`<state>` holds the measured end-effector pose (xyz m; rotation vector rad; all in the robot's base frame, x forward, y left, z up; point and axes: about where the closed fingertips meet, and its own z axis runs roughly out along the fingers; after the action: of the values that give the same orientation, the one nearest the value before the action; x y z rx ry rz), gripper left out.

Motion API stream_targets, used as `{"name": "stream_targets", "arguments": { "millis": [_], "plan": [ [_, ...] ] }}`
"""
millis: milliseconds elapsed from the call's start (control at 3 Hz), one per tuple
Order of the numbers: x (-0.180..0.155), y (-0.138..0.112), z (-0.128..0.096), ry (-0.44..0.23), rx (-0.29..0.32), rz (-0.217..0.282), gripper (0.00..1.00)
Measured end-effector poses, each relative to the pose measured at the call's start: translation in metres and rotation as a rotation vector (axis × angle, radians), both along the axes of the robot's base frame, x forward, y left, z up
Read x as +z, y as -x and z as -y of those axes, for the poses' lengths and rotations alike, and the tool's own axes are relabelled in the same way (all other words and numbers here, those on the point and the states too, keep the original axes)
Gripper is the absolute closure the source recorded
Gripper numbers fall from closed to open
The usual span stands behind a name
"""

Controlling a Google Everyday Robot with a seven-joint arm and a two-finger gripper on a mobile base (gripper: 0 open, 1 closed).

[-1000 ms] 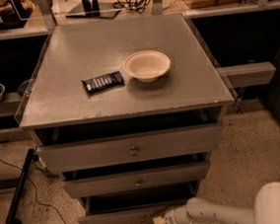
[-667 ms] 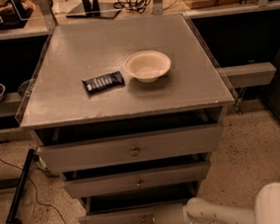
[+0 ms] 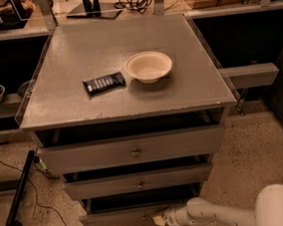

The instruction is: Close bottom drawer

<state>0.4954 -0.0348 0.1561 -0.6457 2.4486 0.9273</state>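
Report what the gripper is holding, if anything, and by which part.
Cannot be told. The gripper sits at the front panel of the bottom drawer; no clear hold on anything shows.

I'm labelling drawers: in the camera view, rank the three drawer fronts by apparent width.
1. top drawer
2. middle drawer
3. bottom drawer, with the tool at its front
Lower drawers lie farther from the camera, so true widths are unsure.
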Motion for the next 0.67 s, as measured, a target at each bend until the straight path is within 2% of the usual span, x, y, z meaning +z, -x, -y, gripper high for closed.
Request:
{"name": "stream_targets", "arguments": {
  "millis": [667],
  "plan": [
    [0.001, -0.017, -0.009, -0.009, 0.004, 0.021, 1.00]
  ]
}}
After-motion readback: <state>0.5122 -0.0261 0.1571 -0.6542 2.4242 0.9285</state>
